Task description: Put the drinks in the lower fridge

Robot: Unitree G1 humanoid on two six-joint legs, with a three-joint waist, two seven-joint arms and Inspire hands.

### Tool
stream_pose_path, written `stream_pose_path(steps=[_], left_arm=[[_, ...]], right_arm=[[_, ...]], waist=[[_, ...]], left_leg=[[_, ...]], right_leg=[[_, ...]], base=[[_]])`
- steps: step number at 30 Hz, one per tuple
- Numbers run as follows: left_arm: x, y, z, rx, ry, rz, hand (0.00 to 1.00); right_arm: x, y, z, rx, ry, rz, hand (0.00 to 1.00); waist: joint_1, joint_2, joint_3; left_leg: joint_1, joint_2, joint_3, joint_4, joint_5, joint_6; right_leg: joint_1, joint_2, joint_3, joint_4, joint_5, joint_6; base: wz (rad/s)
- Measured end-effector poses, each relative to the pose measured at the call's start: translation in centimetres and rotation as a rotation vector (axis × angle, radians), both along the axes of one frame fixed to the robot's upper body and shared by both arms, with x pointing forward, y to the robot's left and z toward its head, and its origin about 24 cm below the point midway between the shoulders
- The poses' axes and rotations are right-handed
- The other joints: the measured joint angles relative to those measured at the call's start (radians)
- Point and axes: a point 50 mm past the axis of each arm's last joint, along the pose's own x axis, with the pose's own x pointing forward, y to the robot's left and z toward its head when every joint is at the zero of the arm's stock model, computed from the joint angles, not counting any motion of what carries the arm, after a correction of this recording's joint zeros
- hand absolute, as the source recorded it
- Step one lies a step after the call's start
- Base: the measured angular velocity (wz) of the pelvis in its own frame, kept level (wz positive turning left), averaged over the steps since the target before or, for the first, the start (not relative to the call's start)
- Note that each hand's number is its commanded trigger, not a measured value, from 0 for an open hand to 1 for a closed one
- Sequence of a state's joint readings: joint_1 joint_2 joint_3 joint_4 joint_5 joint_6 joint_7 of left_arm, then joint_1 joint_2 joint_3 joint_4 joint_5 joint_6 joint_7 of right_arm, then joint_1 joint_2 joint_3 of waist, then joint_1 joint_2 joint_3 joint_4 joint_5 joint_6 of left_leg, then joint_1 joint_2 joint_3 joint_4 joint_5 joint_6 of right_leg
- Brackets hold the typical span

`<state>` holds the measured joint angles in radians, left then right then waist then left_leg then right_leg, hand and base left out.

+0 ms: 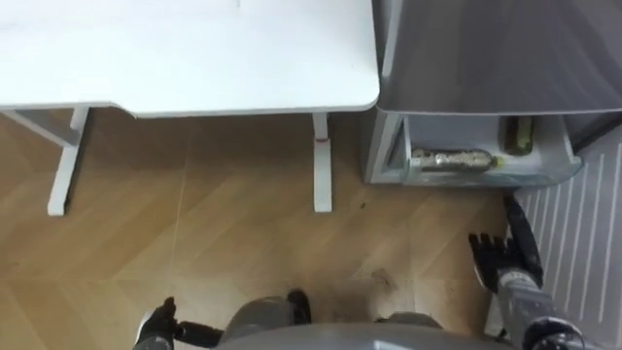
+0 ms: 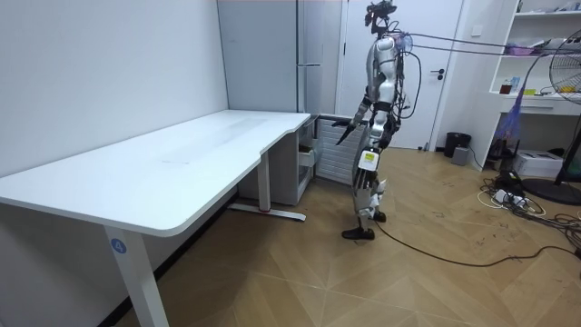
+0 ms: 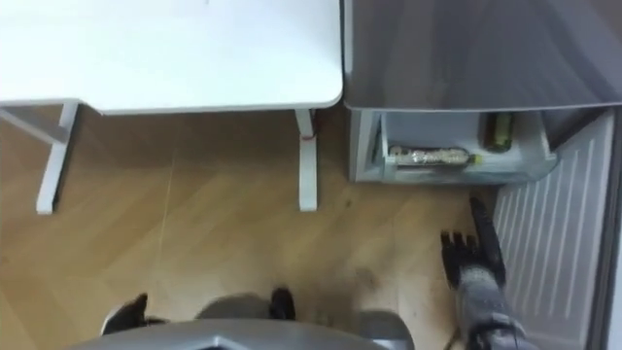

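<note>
In the left eye view, the fridge (image 1: 496,49) stands at the right beside a white desk (image 1: 194,58), and its lower drawer (image 1: 562,163) is pulled out. Two drinks are in it: a clear bottle (image 1: 452,158) lying on its side along the front wall, and a greenish bottle (image 1: 517,134) behind it toward the right. The right hand (image 1: 498,258) hangs over the wooden floor (image 1: 243,233) just in front of the drawer, fingers straight and spread, holding nothing. The left hand (image 1: 155,323) is a dark shape at the lower left; whether its fingers are curled I cannot tell. In the room view, the robot stands upright at the desk's far end, facing the fridge. The right eye view shows the same two drinks in the drawer and the empty, flat right hand below them.
</note>
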<state>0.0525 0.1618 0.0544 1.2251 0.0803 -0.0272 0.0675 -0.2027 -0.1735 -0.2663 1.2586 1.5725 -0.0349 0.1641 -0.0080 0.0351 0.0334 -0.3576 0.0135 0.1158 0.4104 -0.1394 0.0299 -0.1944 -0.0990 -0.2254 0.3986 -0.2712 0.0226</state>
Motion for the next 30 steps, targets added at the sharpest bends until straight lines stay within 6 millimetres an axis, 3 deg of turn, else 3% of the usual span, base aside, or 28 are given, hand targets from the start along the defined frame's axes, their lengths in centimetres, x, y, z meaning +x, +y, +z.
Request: stream_pose_path(steps=[4,6,11,15,22,28,30], left_arm=[[3.2,-0.1,0.5,0.023,-0.052,-0.073,0.00],[4.4,-0.1,0.9,0.036,-0.088,-0.111,0.00],[5.2,0.4,1.3,0.080,-0.092,-0.171,0.00],[5.4,0.8,1.5,0.099,-0.085,-0.190,0.00],[5.6,2.2,2.0,0.128,-0.085,-0.194,0.00],[4.7,2.7,2.1,0.111,-0.106,-0.140,0.00],[4.6,3.0,2.2,0.112,-0.108,-0.124,0.00]], right_arm=[[3.4,0.3,1.5,-0.009,-0.063,0.024,0.00],[4.9,0.2,2.4,-0.006,-0.105,0.020,0.00],[5.4,-1.3,3.2,-0.028,-0.125,-0.013,0.00],[6.2,-4.1,5.1,-0.096,-0.161,-0.031,0.00],[10.2,-5.3,9.1,-0.159,-0.277,0.013,0.00],[12.4,-7.1,12.8,-0.238,-0.372,0.026,0.00],[12.8,-7.6,13.8,-0.257,-0.393,0.019,0.00]], waist=[[0.043,-0.002,0.0079],[0.050,-0.005,0.0126],[0.090,-0.010,0.0154],[0.097,-0.023,0.0145],[0.095,-0.036,0.0110],[0.121,-0.041,0.0093],[0.127,-0.054,0.0070]], left_leg=[[-0.170,0.005,-0.021,0.108,-0.001,0.001],[-0.269,-0.007,-0.044,0.170,-0.002,-0.001],[-0.443,-0.011,-0.061,0.283,-0.006,-0.008],[-0.583,-0.029,-0.064,0.368,-0.004,-0.010],[-0.747,-0.028,-0.093,0.489,-0.009,-0.014],[-0.811,-0.029,-0.103,0.536,-0.012,-0.010],[-0.818,-0.046,-0.101,0.537,-0.011,-0.012]], right_leg=[[-0.191,-0.012,0.003,0.171,-0.042,-0.015],[-0.300,-0.035,-0.004,0.273,-0.082,-0.025],[-0.475,-0.059,-0.006,0.438,-0.121,-0.041],[-0.625,-0.104,0.001,0.572,-0.162,-0.050],[-0.768,-0.109,-0.018,0.693,-0.186,-0.072],[-0.820,-0.113,-0.027,0.734,-0.193,-0.072],[-0.831,-0.132,-0.027,0.755,-0.203,-0.070]], base=[[0.10],[0.24],[0.13],[0.16],[0.07],[0.03],[0.17]])
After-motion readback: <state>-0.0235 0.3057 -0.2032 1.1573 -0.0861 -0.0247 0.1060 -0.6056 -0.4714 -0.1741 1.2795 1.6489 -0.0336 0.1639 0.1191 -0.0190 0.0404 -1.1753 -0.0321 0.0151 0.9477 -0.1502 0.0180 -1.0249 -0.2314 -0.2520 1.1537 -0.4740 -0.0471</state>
